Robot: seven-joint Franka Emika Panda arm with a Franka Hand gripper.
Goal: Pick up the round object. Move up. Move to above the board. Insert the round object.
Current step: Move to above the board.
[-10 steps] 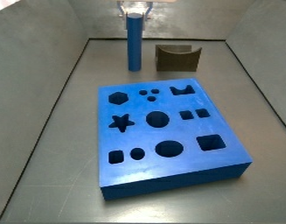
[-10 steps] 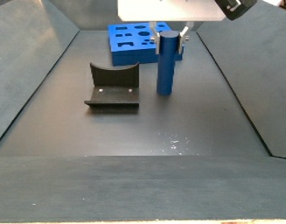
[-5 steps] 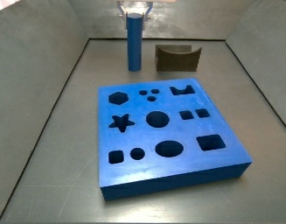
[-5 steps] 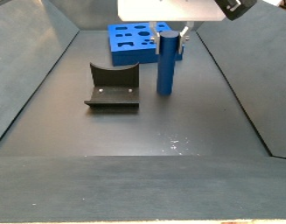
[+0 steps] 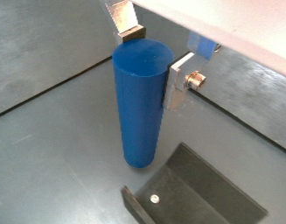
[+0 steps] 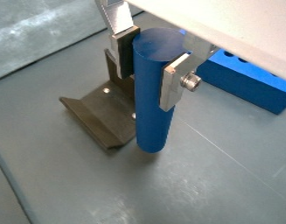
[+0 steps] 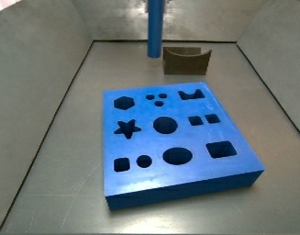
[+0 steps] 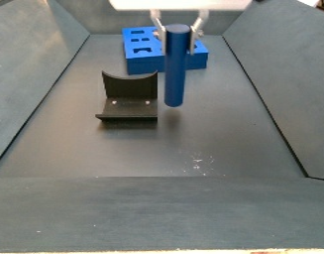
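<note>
The hand (image 6: 149,63) grips the blue cylinder peg (image 6: 156,92) near its top, upright and lifted clear of the floor beside the fixture (image 8: 127,97). Lifting is under way; next comes carrying it above the board (image 7: 177,142).

Gripper (image 5: 151,59) at far end of workspace, pointing straight down, raised off floor. Silver plate fingers (image 6: 174,80) clamped on upper end of upright blue cylinder peg (image 6: 155,96), one plate each side, dark pads pressed to its wall. In side view gripper (image 8: 177,24) sits at top edge, body mostly cropped.
</note>
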